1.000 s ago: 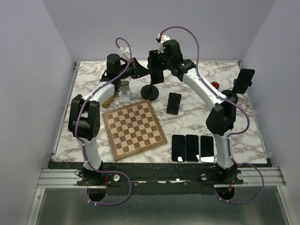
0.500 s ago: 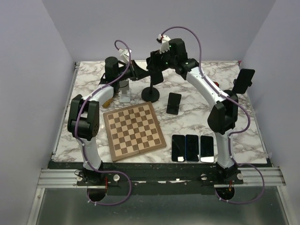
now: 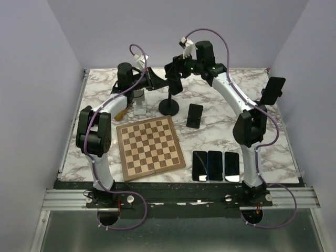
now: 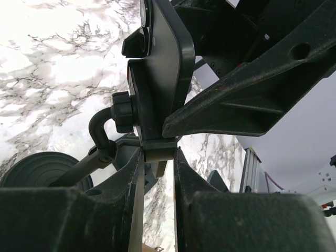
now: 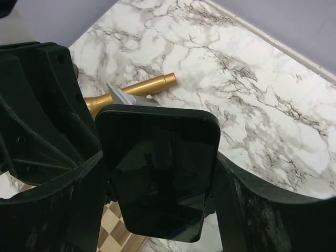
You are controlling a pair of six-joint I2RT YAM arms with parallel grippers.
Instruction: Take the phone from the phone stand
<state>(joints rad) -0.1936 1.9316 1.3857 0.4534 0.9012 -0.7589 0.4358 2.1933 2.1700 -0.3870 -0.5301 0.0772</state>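
Our right gripper (image 5: 160, 207) clasps the phone (image 5: 157, 157) by its 2 sides, and its wrist has swung back toward 1 o'clock. Our left gripper (image 4: 157, 160) narrowly pinches the phone stand (image 3: 169, 106). The phone sits at the table's 12 o'clock, seemingly still cradled, so we judge the lift remains.

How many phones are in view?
6: three side by side at the front, one flat beside the stand, one propped at the right edge, one phone on the stand.

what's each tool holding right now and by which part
Right tool clasps the phone by its two long edges. Left tool pinches the phone stand by the bottom lip of its cradle.
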